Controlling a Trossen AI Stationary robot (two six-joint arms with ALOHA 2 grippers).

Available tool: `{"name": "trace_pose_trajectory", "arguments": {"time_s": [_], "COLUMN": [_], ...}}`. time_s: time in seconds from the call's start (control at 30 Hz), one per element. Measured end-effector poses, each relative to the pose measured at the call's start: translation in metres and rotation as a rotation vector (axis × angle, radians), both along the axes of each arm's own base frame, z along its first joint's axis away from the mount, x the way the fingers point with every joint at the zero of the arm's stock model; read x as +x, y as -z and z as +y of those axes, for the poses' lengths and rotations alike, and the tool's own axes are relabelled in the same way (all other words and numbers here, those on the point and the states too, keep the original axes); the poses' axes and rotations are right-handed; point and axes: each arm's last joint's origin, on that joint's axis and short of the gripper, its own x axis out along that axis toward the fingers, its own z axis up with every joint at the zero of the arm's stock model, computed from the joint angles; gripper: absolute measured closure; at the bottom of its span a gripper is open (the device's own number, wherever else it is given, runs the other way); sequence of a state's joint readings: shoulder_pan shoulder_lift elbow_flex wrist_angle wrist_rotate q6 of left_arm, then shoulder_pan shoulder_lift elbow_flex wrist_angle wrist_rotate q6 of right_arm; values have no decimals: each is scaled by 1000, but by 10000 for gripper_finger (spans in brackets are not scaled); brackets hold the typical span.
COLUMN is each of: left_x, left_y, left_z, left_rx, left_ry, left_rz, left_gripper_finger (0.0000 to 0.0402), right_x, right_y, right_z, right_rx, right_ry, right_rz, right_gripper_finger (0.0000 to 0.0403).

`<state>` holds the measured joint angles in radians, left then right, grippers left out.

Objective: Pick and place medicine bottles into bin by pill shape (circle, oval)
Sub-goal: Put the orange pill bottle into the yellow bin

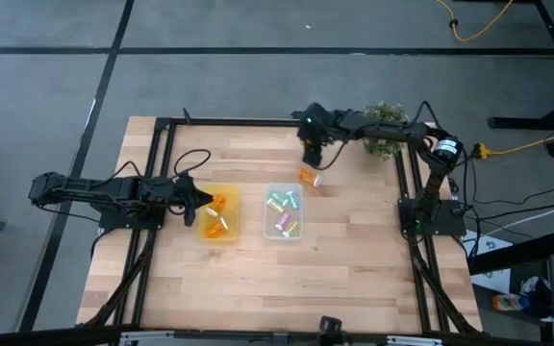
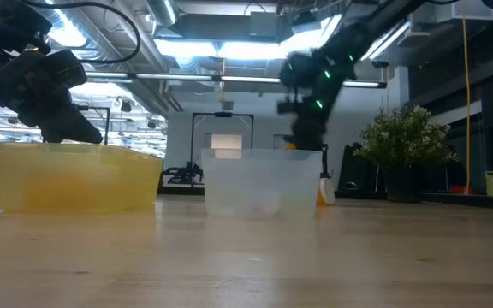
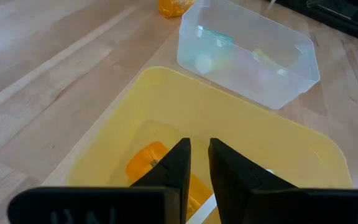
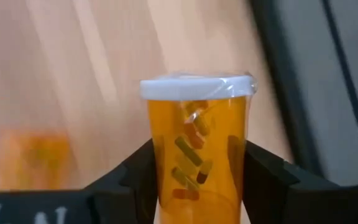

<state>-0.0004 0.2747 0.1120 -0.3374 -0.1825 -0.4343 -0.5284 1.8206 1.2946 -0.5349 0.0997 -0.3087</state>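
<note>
My right gripper (image 4: 197, 177) has its fingers pinching an orange bottle (image 4: 196, 149) of oval pills, at the bench's far side. I'd carry it steadily — left gripper (image 3: 199, 163), fingers nearly together, hangs over the yellow bin (image 3: 272, 140).

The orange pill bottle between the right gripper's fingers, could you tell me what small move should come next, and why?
Probably carry it over to its bin. The right gripper flanks the orange pill bottle snugly, and its pills look oval.
</note>
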Motion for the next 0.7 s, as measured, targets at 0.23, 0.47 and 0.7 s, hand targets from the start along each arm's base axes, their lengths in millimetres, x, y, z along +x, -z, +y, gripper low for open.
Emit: {"name": "trace_pose_trajectory", "arguments": {"time_s": [0.23, 0.47, 0.7], "left_x": [0, 0, 1], "left_y": [0, 0, -3], "left_z": [0, 1, 2], "left_rx": [0, 20, 94], "left_ry": [0, -36, -26], "left_rz": [0, 0, -23], "left_gripper_finger": [351, 351, 351], "right_x": [52, 96, 130], "right_y": [-59, -79, -55], "right_z": [27, 92, 157], "right_rx": [86, 124, 182], "right_ry": [-197, -424, -539], "right_rz": [-435, -766, -866], "right_gripper_finger": [228, 228, 228]}}
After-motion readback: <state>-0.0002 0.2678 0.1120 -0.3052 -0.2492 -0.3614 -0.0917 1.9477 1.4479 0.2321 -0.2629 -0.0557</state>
